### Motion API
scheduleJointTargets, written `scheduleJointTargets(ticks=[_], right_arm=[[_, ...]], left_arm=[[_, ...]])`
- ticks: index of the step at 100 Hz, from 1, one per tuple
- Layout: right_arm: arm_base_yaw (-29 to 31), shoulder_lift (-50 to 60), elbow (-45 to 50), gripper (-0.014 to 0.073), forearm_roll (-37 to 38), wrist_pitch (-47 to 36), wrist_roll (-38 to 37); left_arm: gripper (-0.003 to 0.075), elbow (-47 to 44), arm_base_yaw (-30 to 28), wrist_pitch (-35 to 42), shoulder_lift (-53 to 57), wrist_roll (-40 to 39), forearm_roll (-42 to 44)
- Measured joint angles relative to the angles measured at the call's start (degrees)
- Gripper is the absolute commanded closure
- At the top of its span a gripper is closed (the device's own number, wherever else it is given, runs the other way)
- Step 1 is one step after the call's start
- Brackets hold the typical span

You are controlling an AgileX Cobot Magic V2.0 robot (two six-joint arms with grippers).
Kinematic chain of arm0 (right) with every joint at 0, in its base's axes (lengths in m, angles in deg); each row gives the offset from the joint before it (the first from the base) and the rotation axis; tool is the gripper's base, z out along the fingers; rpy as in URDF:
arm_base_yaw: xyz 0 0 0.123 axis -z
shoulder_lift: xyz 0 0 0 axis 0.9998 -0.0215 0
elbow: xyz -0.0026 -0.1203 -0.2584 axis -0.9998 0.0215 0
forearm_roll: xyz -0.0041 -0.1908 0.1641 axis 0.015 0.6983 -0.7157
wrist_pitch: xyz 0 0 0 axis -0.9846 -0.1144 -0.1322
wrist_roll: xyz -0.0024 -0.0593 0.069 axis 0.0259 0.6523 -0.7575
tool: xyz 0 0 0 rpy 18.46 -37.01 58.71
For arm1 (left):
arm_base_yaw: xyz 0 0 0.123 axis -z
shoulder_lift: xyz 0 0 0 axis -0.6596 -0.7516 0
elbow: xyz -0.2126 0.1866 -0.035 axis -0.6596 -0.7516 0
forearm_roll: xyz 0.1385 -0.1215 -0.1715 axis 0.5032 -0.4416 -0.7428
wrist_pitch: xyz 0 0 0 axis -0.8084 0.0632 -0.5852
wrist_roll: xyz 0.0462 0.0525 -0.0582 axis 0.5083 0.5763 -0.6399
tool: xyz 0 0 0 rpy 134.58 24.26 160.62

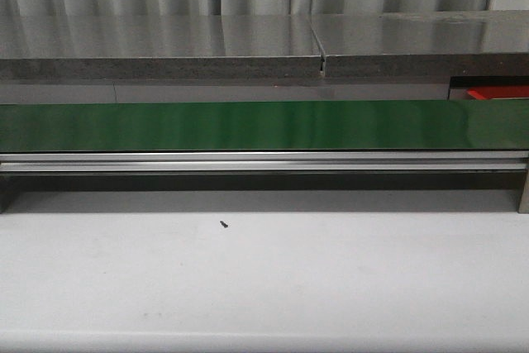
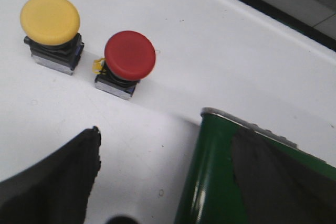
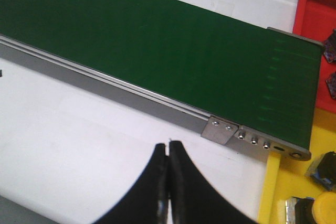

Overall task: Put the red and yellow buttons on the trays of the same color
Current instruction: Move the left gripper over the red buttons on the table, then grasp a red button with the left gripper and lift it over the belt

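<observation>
1. The right gripper point(image 3: 168, 153) hangs over the white table point(image 3: 79, 145). Its two fingers point(image 3: 181, 192) are pressed together and hold nothing.
2. The left gripper point(image 2: 157, 182) is partly open and empty. One dark finger point(image 2: 58, 177) is over the table; the other is over the green belt point(image 2: 210, 182).
3. In the left wrist view, the red button point(image 2: 129, 55) stands upright on the table, its round cap facing up, at about 11 o'clock from the gripper. Nothing stands between them.
4. The yellow button point(image 2: 50, 19) stands just beside the red one, at its 10 o'clock, also upright with cap up. The two do not touch.
5. In the right wrist view, the belt's long axis runs across, with a metal rail point(image 3: 105, 85) along its near edge.
6. Past the belt end there is a yellow tray point(image 3: 294, 177) with a yellow button point(image 3: 321, 208) already in it, and at 12 o'clock from it a red tray point(image 3: 312, 9).
7. In the front view, a small dark speck point(image 1: 224, 223) lies on the table before the belt.
</observation>
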Motion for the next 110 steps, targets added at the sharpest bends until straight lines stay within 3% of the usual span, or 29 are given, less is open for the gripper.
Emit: scheduleJointTargets(ticks=[110], right_arm=[[0.0, 0.0, 0.0, 0.0661, 0.0, 0.0, 0.09]], left_arm=[[0.0228, 20.28, 0.73, -0.5, -19.32, -1.85, 3.8]])
